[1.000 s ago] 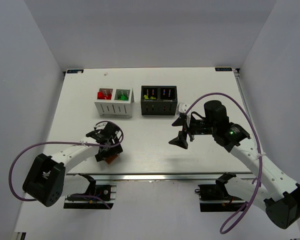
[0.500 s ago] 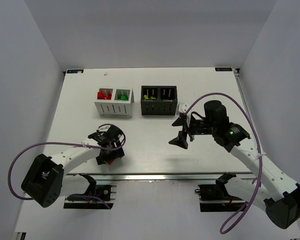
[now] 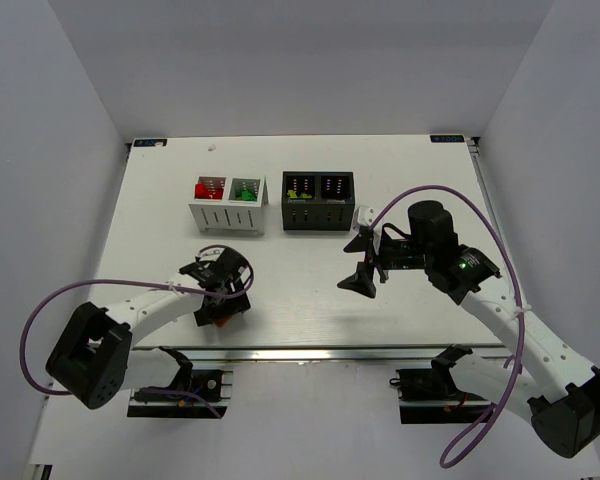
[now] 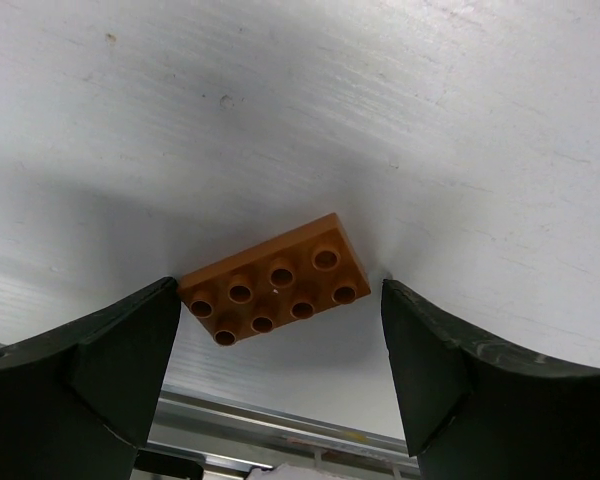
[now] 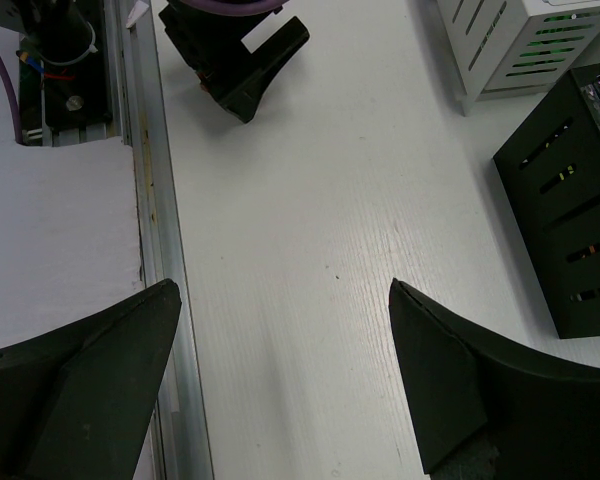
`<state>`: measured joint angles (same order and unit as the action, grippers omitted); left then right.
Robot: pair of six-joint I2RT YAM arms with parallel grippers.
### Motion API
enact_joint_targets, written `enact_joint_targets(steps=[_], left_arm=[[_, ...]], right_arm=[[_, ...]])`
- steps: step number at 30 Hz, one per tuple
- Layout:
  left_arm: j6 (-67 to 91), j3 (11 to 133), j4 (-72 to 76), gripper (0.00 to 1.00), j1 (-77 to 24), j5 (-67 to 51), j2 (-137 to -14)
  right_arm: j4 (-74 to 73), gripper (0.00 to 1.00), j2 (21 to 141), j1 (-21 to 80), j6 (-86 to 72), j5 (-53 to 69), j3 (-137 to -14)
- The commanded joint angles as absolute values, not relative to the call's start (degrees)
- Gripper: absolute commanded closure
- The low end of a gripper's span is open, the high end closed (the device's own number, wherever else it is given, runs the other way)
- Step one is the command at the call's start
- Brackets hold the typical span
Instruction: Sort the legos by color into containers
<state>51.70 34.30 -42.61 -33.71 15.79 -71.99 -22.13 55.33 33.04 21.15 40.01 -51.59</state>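
1. While your left fingers (image 4: 110, 365) stand spread wide, the orange brick (image 4: 275, 281) lies flat on the bench (image 4: 430, 120) between them, ungripped.
2. Your right fingers (image 5: 90, 385) are spread wide too, holding nothing.

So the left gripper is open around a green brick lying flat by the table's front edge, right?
Not quite: the brick is brown-orange, not green. The left wrist view shows it lying flat, studs up, between the open fingers of the left gripper, by the table's front edge.

Left gripper (image 4: 280, 292), right gripper (image 5: 283, 290): jaws wide apart.
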Motion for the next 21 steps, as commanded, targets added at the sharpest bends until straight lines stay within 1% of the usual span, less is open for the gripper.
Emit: enact_joint_targets(steps=[1,9,13,16,19,21], left_arm=[[50.9,34.8,-42.5,0.1,-34.0,19.1,-72.9],[50.0,35.0,-41.4,0.14,-34.0,19.5,-74.4],[49.8,35.1,-41.1,0.21,-34.0,19.2,-74.4],[49.7,35.3,-41.4,0.24,-34.0,18.7,-73.7],[49.7,35.7,-41.8,0.31,-34.0,18.0,-72.4],[49.6,35.9,-42.2,0.38,-34.0,17.6,-71.0]], right_arm=[[-20.2,0.11,54.7,33.2,20.7,40.1,-51.5],[-20.2,0.11,54.6,33.2,20.7,40.3,-51.5],[-20.3,0.11,54.7,33.2,20.7,40.3,-51.5],[-20.2,0.11,54.7,33.1,20.8,40.3,-51.5],[-20.2,0.11,54.7,33.1,20.8,40.3,-51.4],[-20.2,0.11,54.7,33.2,20.8,40.2,-51.4]])
